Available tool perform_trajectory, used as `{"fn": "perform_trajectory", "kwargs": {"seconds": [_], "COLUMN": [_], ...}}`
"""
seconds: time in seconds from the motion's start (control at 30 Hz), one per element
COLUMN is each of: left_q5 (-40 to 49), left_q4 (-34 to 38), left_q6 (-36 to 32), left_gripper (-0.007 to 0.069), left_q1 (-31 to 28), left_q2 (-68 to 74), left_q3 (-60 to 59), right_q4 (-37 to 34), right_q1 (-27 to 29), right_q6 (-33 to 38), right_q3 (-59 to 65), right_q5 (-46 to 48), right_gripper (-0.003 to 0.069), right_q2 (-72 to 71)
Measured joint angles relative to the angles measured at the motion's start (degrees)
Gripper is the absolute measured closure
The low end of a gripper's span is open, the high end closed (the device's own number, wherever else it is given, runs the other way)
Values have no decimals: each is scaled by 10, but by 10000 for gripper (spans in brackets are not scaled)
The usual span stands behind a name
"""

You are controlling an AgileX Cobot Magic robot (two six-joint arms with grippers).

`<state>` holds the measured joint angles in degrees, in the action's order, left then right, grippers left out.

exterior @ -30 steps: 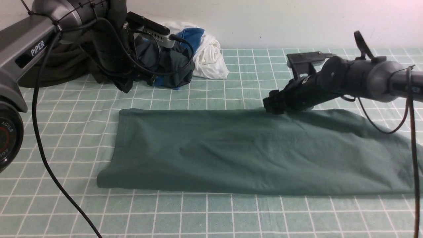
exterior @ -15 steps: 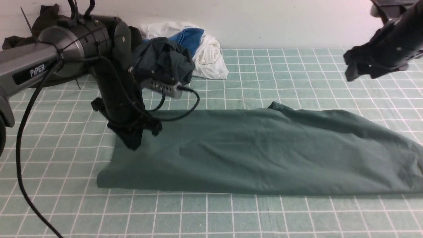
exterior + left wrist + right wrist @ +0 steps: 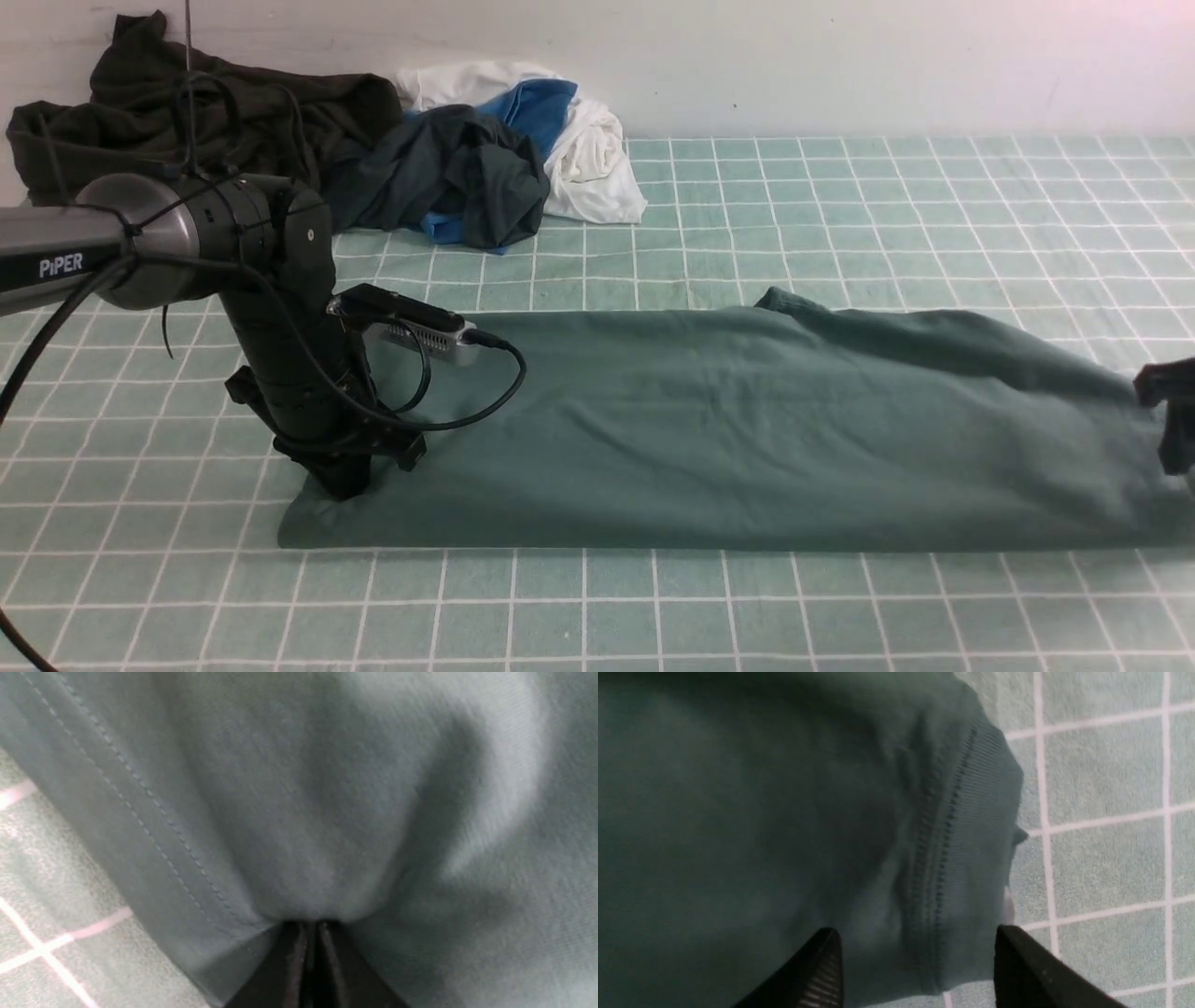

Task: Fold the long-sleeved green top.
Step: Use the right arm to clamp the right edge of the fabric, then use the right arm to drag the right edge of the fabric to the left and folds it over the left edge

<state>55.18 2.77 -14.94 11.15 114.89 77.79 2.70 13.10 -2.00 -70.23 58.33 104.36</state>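
The green long-sleeved top [image 3: 709,429] lies folded into a long band across the pale-green checked cloth [image 3: 653,607]. My left gripper [image 3: 345,485] stands at the top's near left corner. In the left wrist view the jaws [image 3: 310,926] are pressed together with the top's fabric [image 3: 299,812] bunched at their tips, beside a stitched hem. My right gripper [image 3: 1172,439] is low at the top's right end, mostly cut off by the frame edge. In the right wrist view it [image 3: 917,947] is open, its jaws astride the ribbed band [image 3: 971,826] of the top [image 3: 761,812].
A heap of clothes lies at the back left by the wall: a very dark olive-black garment [image 3: 187,121], a dark slate-grey one [image 3: 467,177], and a white and blue one [image 3: 579,131]. The left arm's cable [image 3: 467,401] hangs over the top.
My left arm came down from the back heap to the top's near left corner and shut on it. My right arm left the top's far edge, rose, then dropped to its right end.
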Motion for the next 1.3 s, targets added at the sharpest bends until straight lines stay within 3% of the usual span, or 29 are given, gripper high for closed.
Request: {"fn": "perform_trajectory", "kwargs": {"seconds": [0.17, 0.4, 0.5, 0.77, 0.97, 1.03, 1.23, 1.3], "left_q5": [0, 0, 0, 5, 35, 41, 55, 66], "left_q4": [3, 4, 4, 0, -12, -12, -11, -11], "left_q6": [0, 0, 0, 0, 0, 0, 0, 0], "left_gripper": [605, 605, 605, 605, 605, 605, 605, 605], "left_q1": [-1, -2, -2, -2, -4, -4, -4, -4], "left_q2": [0, 0, 0, -7, -90, -143, -255, -291], "left_q3": [0, 0, 0, 3, 19, 22, 23, 23], "right_q4": [1, -1, -11, -4, 116, 127, 56, -19], "right_q1": [15, 14, 14, 13, 12, 10, -69, -158], "right_q6": [-3, -2, 20, 44, -41, -60, -9, 38], "right_q3": [8, 8, 8, 8, 8, 6, -46, -87], "right_q5": [-29, -72, -75, -70, -60, -60, -36, -28], "right_gripper": [167, 162, 209, 610, 636, 638, 638, 638], "right_q2": [36, 62, 64, 63, 5, -41, -149, -173]}}
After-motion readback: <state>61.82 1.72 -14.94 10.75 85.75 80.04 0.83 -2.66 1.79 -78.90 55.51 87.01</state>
